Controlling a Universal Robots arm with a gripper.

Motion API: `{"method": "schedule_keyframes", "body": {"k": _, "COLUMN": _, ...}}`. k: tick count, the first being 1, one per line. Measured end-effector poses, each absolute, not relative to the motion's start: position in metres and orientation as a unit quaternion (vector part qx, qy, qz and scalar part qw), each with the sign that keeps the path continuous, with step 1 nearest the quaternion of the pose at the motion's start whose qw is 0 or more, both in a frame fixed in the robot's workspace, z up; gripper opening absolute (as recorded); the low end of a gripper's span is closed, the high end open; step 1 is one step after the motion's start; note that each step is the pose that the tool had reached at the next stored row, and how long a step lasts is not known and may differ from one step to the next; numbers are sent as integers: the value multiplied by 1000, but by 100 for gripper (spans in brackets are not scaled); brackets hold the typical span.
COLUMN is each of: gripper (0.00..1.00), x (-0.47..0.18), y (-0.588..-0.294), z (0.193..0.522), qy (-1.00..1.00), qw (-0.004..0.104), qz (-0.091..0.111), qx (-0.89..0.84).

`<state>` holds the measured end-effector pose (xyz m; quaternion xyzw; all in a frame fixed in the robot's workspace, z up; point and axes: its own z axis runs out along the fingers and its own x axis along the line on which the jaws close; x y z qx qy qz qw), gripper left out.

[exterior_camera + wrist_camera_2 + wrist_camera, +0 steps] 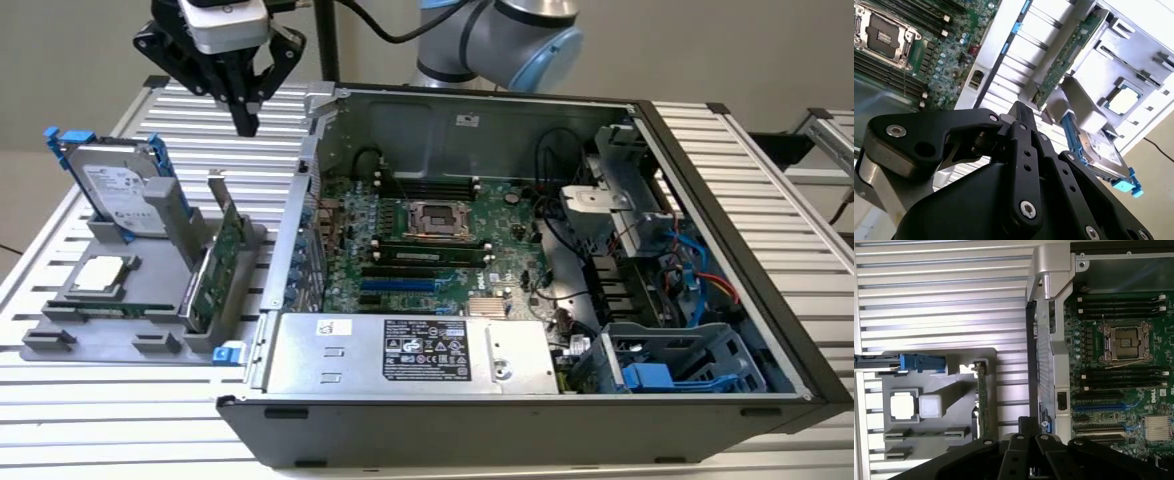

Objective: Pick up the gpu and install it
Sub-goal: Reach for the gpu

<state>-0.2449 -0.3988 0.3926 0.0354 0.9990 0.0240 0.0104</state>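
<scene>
- Both jaws are sitting pressed together, empty; the gripper (247, 120) is hanging high, apart from the gpu (218, 255).
- Descending unopened or misaligned is risking striking the card's top edge.

I see my arm (487, 30) at twelve o'clock in the exterior view: grey rounded joints, a pale blue cap (550, 52), a black cable (380, 28) curving off. The end effector (246, 125) at eleven o'clock is matte black, jointed links pinned with silver screws (1028, 210), beneath a white wrist block (224, 20).
</scene>
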Motion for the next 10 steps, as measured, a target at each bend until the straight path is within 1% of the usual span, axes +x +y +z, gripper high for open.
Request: {"method": "schedule_keyframes", "body": {"k": 10, "gripper": 0, "x": -260, "y": -399, "z": 393, "qy": 999, "qw": 10, "qz": 24, "qx": 35}}
